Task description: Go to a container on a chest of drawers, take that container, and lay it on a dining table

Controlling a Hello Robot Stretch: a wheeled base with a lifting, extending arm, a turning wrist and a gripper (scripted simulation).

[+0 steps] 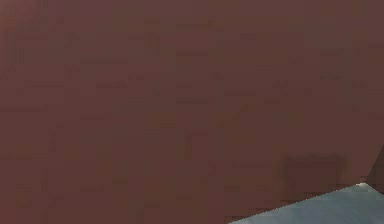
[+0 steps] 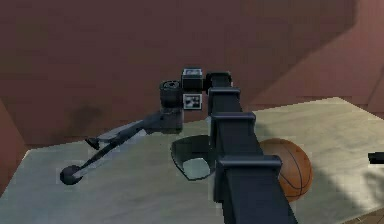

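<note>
Ahead, the forward view meets a dark reddish-brown wall (image 1: 180,100), with a sliver of grey-blue surface (image 1: 335,207) at its lower right. Sideways, the arm (image 2: 240,150) reaches over a pale top (image 2: 120,195). The gripper (image 2: 82,160) holds nothing, with bare top behind its fingers. A grey container (image 2: 188,158) sits just left of the arm, an orange ball (image 2: 288,168) just right.

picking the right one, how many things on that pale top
2 sure: orange ball right of the arm, dark grey dish left of it, partly hidden. Dark bit at the right edge may be a third.
</note>
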